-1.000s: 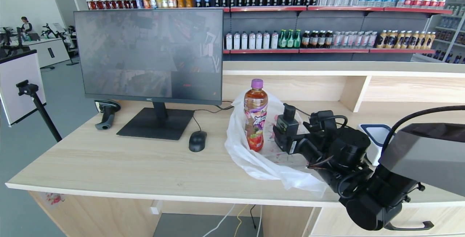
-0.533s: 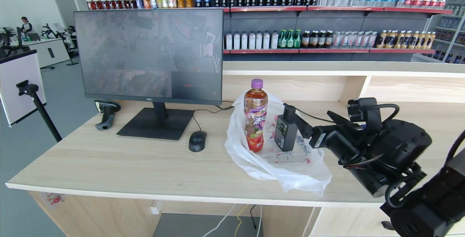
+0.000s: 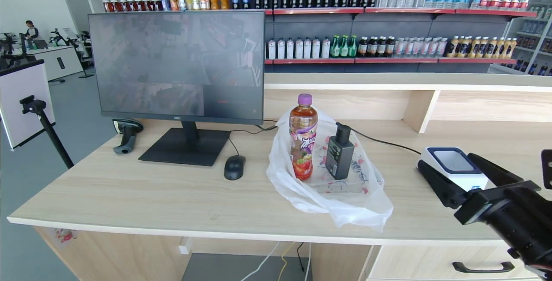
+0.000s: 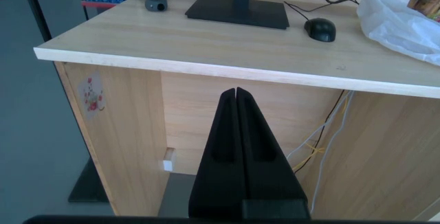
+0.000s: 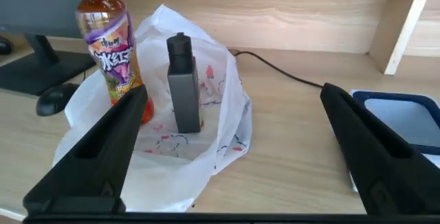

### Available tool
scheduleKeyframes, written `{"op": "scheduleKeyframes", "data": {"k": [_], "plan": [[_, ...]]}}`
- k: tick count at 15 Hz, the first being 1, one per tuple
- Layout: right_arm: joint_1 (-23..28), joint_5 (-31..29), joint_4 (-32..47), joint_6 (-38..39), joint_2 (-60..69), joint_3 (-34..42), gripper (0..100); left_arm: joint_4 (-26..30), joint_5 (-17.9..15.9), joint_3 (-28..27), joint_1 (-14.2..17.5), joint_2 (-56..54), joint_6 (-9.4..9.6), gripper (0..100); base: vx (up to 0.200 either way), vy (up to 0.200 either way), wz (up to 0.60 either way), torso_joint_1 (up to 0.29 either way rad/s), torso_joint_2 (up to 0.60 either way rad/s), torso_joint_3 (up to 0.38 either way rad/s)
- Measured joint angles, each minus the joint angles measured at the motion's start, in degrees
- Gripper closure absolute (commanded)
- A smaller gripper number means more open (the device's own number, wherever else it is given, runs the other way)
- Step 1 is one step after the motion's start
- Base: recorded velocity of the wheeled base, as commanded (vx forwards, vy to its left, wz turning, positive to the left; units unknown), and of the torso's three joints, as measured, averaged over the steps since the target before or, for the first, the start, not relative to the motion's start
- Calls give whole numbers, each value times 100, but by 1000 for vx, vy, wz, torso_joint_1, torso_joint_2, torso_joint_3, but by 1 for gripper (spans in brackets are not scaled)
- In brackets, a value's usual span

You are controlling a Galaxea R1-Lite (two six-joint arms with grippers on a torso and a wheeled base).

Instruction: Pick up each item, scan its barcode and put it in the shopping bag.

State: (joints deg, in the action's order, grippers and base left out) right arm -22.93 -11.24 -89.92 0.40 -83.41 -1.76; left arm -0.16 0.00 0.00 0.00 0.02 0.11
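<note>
On the counter (image 3: 172,195), the dark bottle (image 3: 339,157) stands in the bag (image 3: 302,195), apart from the released right pincer (image 3: 444,160).

Bare table (image 3: 151,199) runs along the front edge, left of the bag (image 3: 336,205); the scanner (image 3: 448,160) crowds my right tool (image 3: 446,161).

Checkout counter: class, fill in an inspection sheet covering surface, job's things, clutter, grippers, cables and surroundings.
Surface: pale wood counter.
Job's things: bottle and pump bottle upright in the open bag; scanner right of it.
Clutter: monitor, mouse, hand scanner.
Grippers: right gripper open, near the scanner; left gripper shut, low before the counter.
Cables: cable from scanner behind bag; mouse cable; wires under counter.
Surroundings: shelves of drinks.
</note>
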Motion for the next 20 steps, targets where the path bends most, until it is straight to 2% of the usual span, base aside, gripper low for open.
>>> {"op": "scheduleKeyframes", "data": {"k": [4, 5, 7, 10, 13, 14, 15, 16, 18, 20], "plan": [[13, 71, 224, -280, 1029, 162, 0, 2, 0, 0, 0, 0, 5, 100, 0, 0, 0, 0, 0, 0], [6, 115, 573, -362, 1354, 168, 0, 0, 0, 0, 0, 0, 5, 100, 0, 0, 0, 0, 0, 0], [-7, 161, 1764, -475, 2271, 173, 0, 0, 0, 0, 0, 0, 5, 100, 0, 0, 0, 0, 0, 0], [-11, 191, 4753, -575, 4289, 138, 0, 0, 0, 0, 0, 0, 7, 100, 0, 0, 0, 0, 0, 0], [-24, 213, 8677, -634, 6526, -88, 0, 0, 0, 0, 0, 0, 7, 100, 0, 0, 0, 0, 0, 0], [-28, 224, 9460, -628, 7084, -152, 0, 0, -2, 0, 0, 0, 7, 100, 0, 0, 0, 0, 0, 0], [-28, 249, 9807, -535, 7528, -182, 0, 0, 0, 0, 0, 0, 7, 100, 0, 0, 0, 0, 0, 0], [-18, 262, 9695, -421, 7785, -204, 0, 0, 0, 0, 0, 0, 7, 100, 0, 0, 0, 0, 0, 0], [323, 244, 9533, -308, 8047, -215, 0, 0, 0, 0, 0, 0, 5, 100, 0, 0, 0, 0, 0, 0], [623, -321, 9495, -302, 8063, -215, 0, -13, -5, 0, 0, 0, 35, 100, 0, 0, 0, 0, 0, 0]]}}
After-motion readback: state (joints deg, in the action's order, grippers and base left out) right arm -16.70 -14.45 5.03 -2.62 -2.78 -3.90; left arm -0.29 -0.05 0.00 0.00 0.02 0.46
